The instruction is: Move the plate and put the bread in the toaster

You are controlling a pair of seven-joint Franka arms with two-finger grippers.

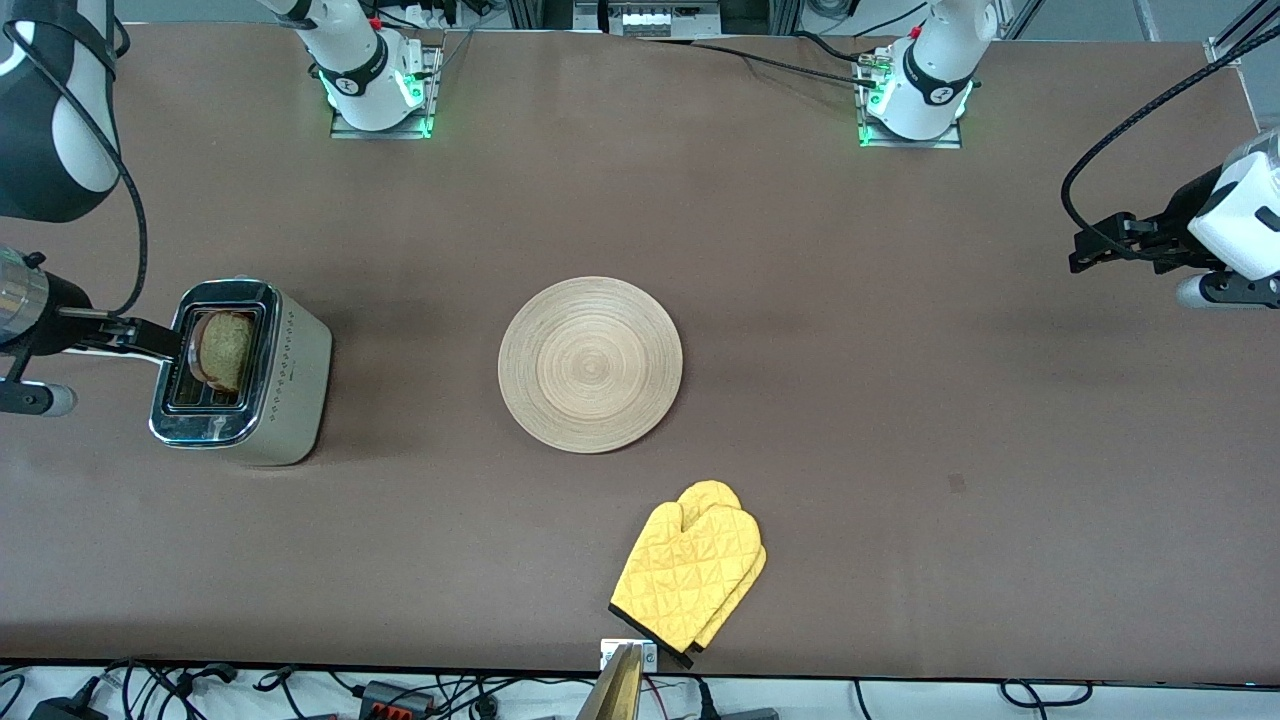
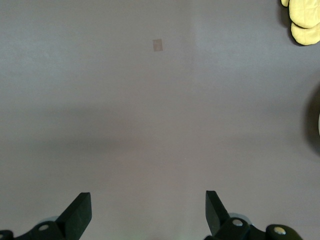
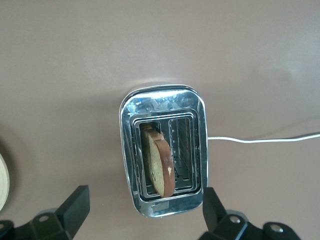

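The toaster (image 1: 262,385) stands toward the right arm's end of the table, its chrome top up. The bread (image 1: 222,350) stands tilted in one slot, its top sticking out. In the right wrist view the toaster (image 3: 131,150) and bread (image 3: 159,161) lie just ahead of the fingers. My right gripper (image 1: 150,342) (image 3: 145,215) is open and empty, above the toaster's end. The plate (image 1: 590,363) lies flat mid-table, with nothing on it. My left gripper (image 1: 1090,245) (image 2: 148,212) is open and empty over bare table at the left arm's end.
A yellow oven mitt (image 1: 690,575) lies near the table's front edge, nearer to the front camera than the plate; it also shows in the left wrist view (image 2: 302,20). The toaster's white cord (image 3: 260,140) trails across the table.
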